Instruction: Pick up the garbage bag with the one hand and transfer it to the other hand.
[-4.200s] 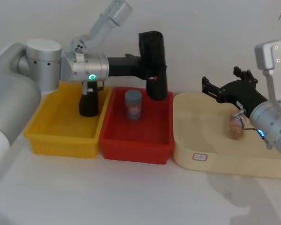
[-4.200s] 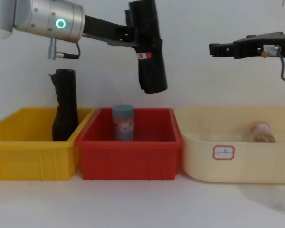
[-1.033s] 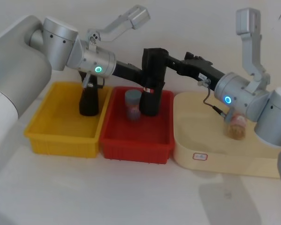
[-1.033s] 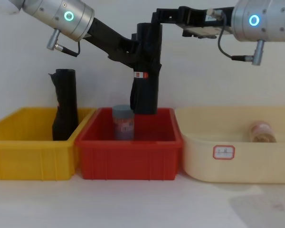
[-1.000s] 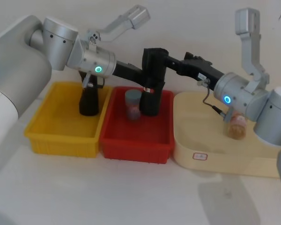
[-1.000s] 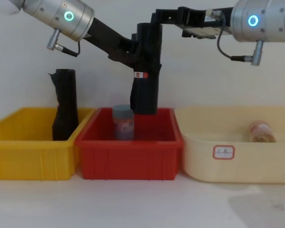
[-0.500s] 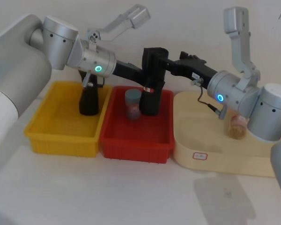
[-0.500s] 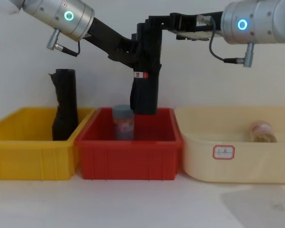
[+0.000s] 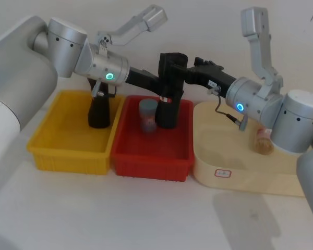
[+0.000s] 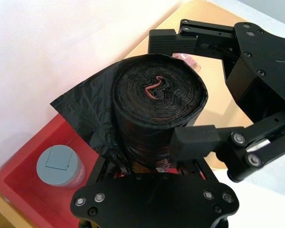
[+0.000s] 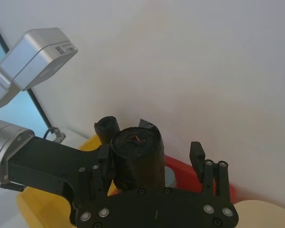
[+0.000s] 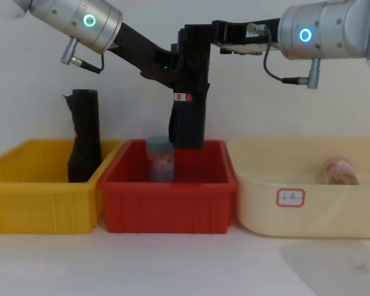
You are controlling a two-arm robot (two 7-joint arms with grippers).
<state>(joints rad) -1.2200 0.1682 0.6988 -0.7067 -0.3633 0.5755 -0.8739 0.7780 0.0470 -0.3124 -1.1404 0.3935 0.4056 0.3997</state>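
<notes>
Your right gripper has been closing in; its jaws are straddling the garbage bag, still open. Left gripper is clamping it above the red bin. Releasing early risks dropping it.

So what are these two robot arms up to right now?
The left gripper holds a black garbage bag roll upright above the red bin. The right gripper has its open fingers around the roll's top, one on each side, ready to take it.
</notes>
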